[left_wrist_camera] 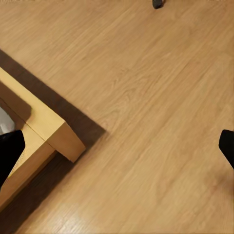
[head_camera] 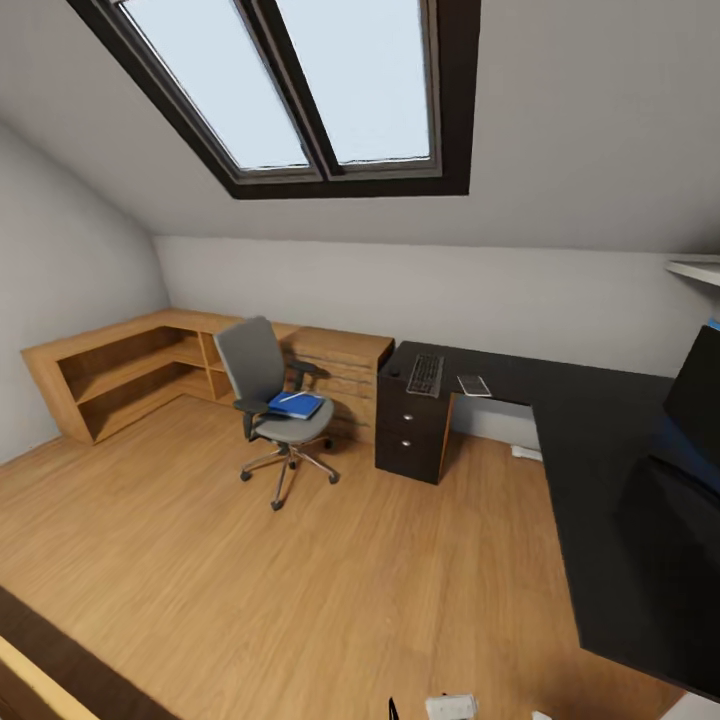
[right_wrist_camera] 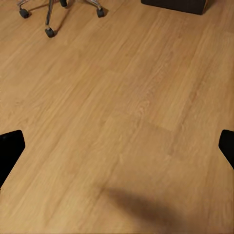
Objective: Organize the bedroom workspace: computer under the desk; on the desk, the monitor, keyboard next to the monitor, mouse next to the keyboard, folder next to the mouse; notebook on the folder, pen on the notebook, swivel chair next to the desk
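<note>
Black, glossy and L-shaped, the desk (head_camera: 600, 470) runs from the far wall toward the near right, with its drawer unit (head_camera: 410, 430) at the far left end. The keyboard (head_camera: 426, 374) lies on the far part of the top; beside it, to the right, sits a small flat pale object (head_camera: 474, 385) that cannot be identified. A dark panel at the right edge is probably the monitor (head_camera: 697, 395). The swivel chair (head_camera: 275, 405) stands left of the drawer unit, in front of a light-wood cabinet (head_camera: 120, 375), with the folder (head_camera: 296, 405) on its seat and a thin white pen (head_camera: 294, 397) on the folder. Left gripper (left_wrist_camera: 117, 146) and right gripper (right_wrist_camera: 117, 146) hang over bare wood floor (head_camera: 300, 580), jaws spread wide and empty; the chair's castors (right_wrist_camera: 48, 33) appear in the right wrist view. Judged risks: the chair may roll when the seat is reached, and the pen may slide off if the folder is lifted tilted.
</note>
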{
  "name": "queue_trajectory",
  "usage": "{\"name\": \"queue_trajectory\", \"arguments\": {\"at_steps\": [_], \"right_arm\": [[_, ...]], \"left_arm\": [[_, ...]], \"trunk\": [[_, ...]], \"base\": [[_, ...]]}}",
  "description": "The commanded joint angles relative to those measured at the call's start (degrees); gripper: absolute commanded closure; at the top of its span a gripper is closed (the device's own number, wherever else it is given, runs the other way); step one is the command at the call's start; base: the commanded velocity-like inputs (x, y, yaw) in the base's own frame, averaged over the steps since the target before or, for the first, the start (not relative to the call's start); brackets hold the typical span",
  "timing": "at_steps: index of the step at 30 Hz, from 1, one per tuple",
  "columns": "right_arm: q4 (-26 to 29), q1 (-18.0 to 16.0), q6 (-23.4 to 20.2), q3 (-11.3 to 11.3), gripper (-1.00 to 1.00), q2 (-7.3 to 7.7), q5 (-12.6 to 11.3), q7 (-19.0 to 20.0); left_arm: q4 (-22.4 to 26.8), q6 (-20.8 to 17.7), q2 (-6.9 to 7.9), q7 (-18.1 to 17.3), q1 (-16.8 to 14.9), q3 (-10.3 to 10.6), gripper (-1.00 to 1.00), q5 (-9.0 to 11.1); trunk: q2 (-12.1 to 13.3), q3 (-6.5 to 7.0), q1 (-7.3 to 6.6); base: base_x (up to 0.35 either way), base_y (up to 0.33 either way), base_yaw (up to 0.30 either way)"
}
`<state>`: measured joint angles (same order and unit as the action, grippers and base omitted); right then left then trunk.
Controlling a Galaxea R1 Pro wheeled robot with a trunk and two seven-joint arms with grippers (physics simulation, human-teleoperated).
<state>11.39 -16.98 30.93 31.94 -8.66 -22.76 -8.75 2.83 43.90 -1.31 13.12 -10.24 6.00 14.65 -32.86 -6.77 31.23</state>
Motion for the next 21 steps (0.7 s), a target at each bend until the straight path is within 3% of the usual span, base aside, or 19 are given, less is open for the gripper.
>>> {"name": "queue_trajectory", "arguments": {"at_steps": [1,13,21], "right_arm": [[0.0,-0.1,0.2,0.5,-1.0,0.01,-0.2,-0.4],[0.0,-0.1,0.2,0.6,-1.0,0.14,-0.2,-0.4],[0.0,-0.1,0.2,0.6,-1.0,0.02,-0.2,-0.4]], "left_arm": [[0.0,0.1,0.0,0.2,0.0,0.5,-1.0,0.4],[0.0,0.1,0.0,0.2,0.0,0.5,-1.0,0.4],[-0.1,0.1,0.0,0.2,0.0,0.5,-1.0,0.4]], "trunk": [[-0.1,-0.16,0.05],[-0.1,-0.32,0.05],[-0.1,-0.32,0.05]], "base": [[0.272,0.2,-0.141],[0.277,0.194,-0.246],[0.312,0.091,-0.043]]}}
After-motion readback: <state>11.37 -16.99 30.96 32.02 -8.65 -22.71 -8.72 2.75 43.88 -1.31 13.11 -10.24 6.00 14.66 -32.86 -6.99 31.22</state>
